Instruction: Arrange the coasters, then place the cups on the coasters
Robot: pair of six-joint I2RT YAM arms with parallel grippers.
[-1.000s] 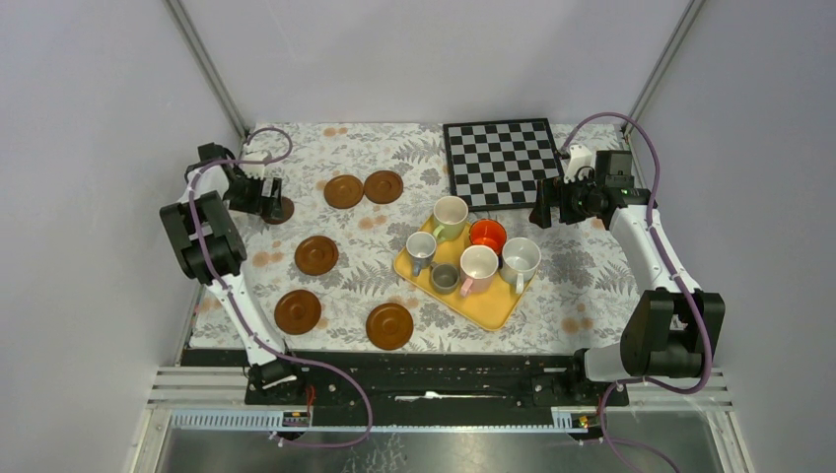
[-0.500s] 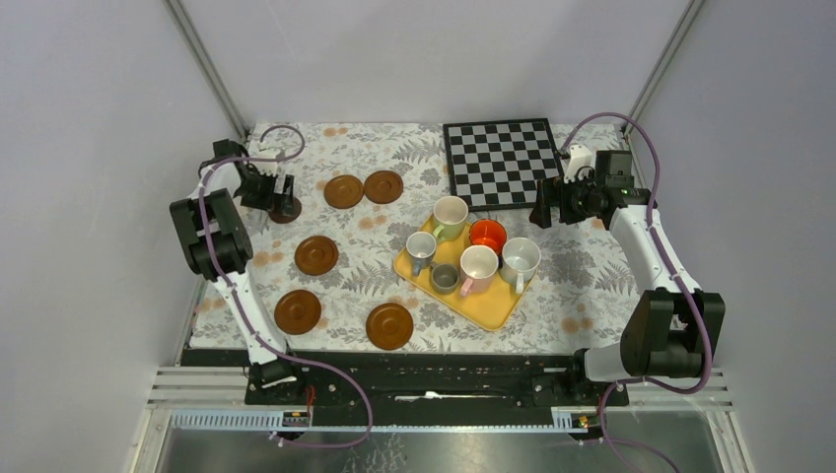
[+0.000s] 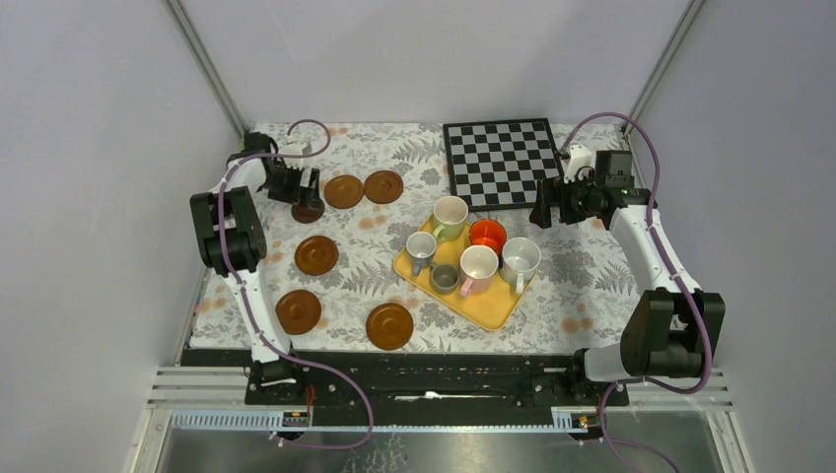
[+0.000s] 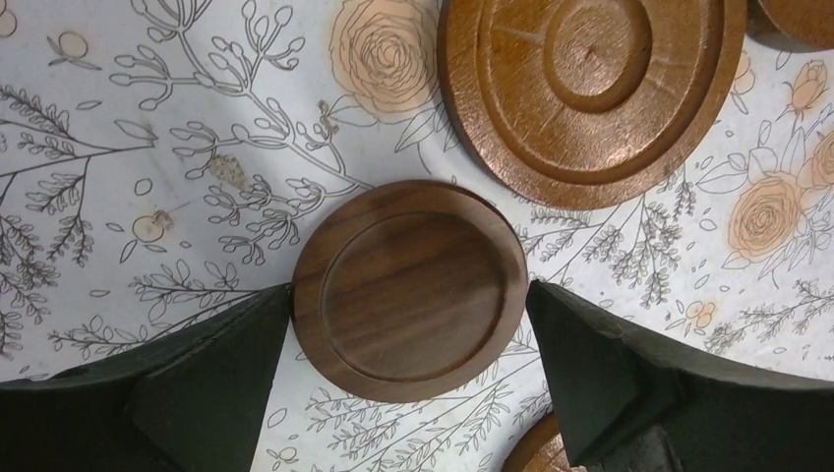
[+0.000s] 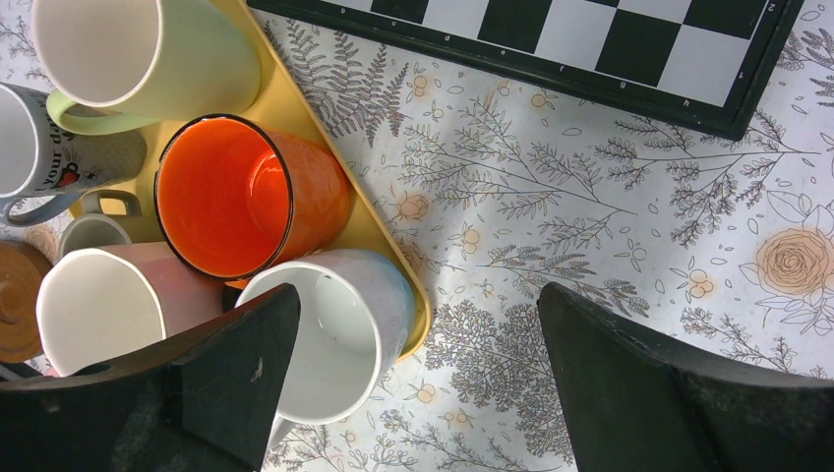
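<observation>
Left gripper (image 3: 307,194) is hanging low at the far left of the flowered cloth (image 3: 380,281), fingers (image 4: 211,379) standing wide apart. One coaster (image 4: 410,290) is lying flat between them. One tip is meeting its rim and the other is sitting just beside it (no squeeze that I can see).

Overhead is half hiding this coaster but showing five more coasters (image 3: 316,255) spread around it. Right gripper (image 5: 418,295) is hovering agape, holding nothing, one finger near the white cup (image 5: 339,329). All six cups (image 3: 478,266) are standing on the yellow tray (image 3: 490,307).

Six brown coasters (image 3: 316,254) flat, scattered left; six upright cups (image 3: 479,264) clustered on yellow tray (image 3: 490,307)
</observation>
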